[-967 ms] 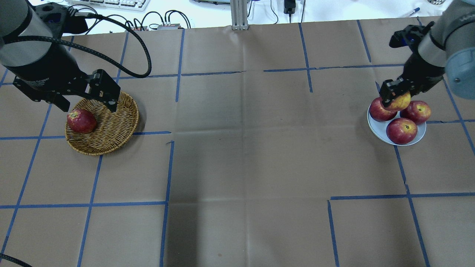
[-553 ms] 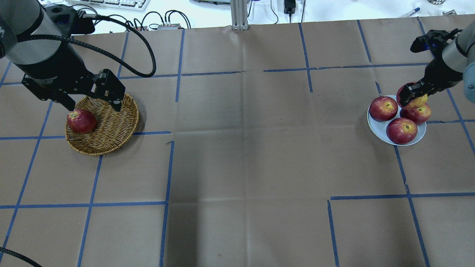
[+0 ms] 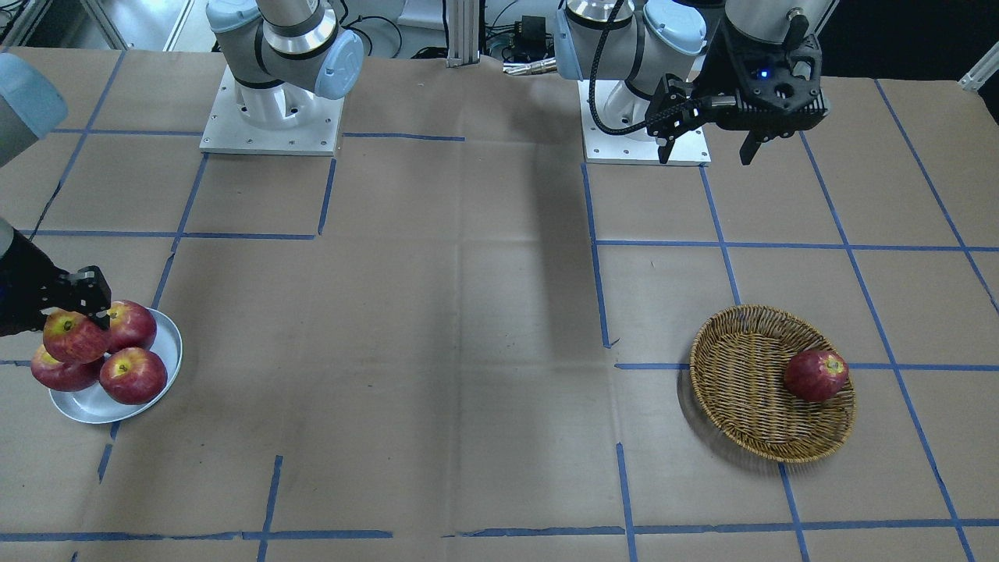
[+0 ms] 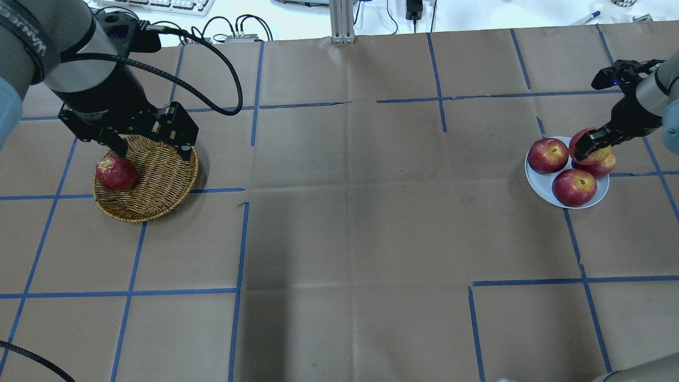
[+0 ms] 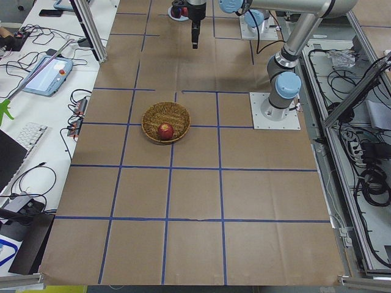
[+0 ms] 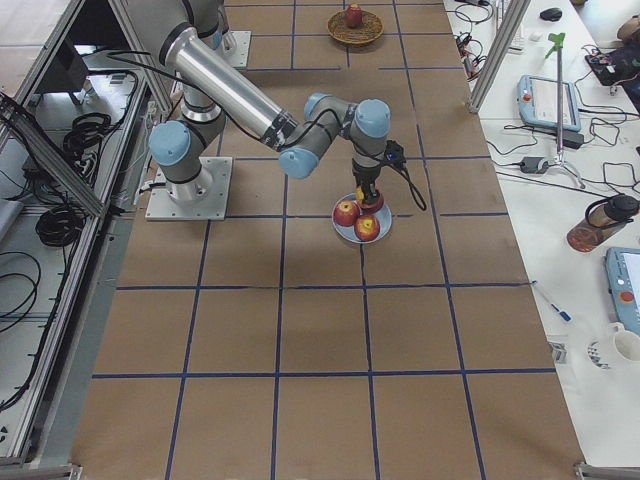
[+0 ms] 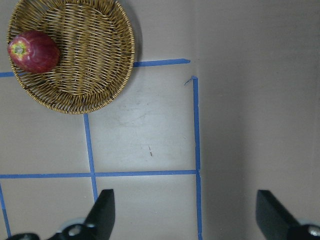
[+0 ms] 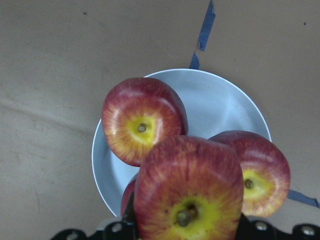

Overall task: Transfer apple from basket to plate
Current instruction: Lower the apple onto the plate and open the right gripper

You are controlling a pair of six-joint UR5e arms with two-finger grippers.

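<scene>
your right gripper (image 4: pixel 588 148) is clamped on the apple (image 3: pixel 72 337), over the plate (image 4: pixel 537 184) at 1 o'clock. left gripper (image 4: pixel 153 151) gapes empty above the basket (image 4: pixel 159 202) at 12 o'clock. lettering on the left arm (image 4: pixel 32 37) is unreadable.

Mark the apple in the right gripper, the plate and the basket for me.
apple (image 8: pixel 190 175): right wrist view, on the red skin above its stem hollow.
plate (image 4: pixel 538 184): overhead view, on a bare patch near its left edge.
basket (image 4: pixel 159 180): overhead view, on its bare woven floor.
</scene>
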